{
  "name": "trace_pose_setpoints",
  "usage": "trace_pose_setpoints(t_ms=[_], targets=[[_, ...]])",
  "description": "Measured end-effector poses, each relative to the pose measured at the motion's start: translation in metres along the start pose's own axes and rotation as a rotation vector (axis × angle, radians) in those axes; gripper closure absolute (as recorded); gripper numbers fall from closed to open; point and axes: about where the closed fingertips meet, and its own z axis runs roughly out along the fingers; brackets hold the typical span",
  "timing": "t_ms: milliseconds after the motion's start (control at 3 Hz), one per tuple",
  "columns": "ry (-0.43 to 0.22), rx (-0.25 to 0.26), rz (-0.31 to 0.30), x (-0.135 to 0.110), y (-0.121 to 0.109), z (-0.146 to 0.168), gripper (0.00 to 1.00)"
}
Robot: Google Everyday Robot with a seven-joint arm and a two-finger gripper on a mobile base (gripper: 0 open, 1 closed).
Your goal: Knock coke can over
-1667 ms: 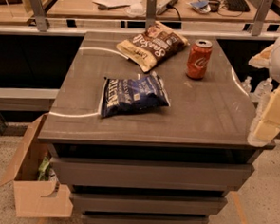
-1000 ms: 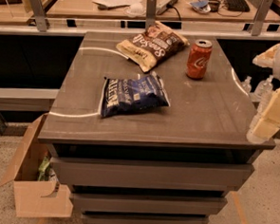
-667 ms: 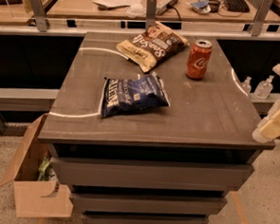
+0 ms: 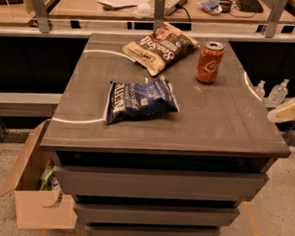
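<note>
Coke can (image 4: pixel 210 62) upright, rear-right of bench (image 4: pixel 217 119), not yet tipped.
End effector (image 4: pixel 292 110) at right frame edge, off the bench, well apart from can; its open/closed state: open. Can prob. light, rigid, slick metal w/ small base, so push high on side wall, near rim.

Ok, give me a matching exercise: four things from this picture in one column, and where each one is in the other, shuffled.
Things:
1. coke can
2. blue bag
3. box
4. gripper

Places:
A. on the floor, left of the table
B. upright, far right part of the tabletop
C. right edge of the view, beside the table
D. lying flat, middle of the tabletop

Pairs: 1-B, 2-D, 3-A, 4-C
</note>
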Motion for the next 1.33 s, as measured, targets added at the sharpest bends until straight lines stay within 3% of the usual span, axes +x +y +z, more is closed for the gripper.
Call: trace_pose_setpoints(t_ms=[667,1333], targets=[[-0.275,-0.036,0.17,-0.005,-0.038,0.066,0.0],[-0.285,-0.023,0.189,-0.004,-0.033,0.071,0.0]])
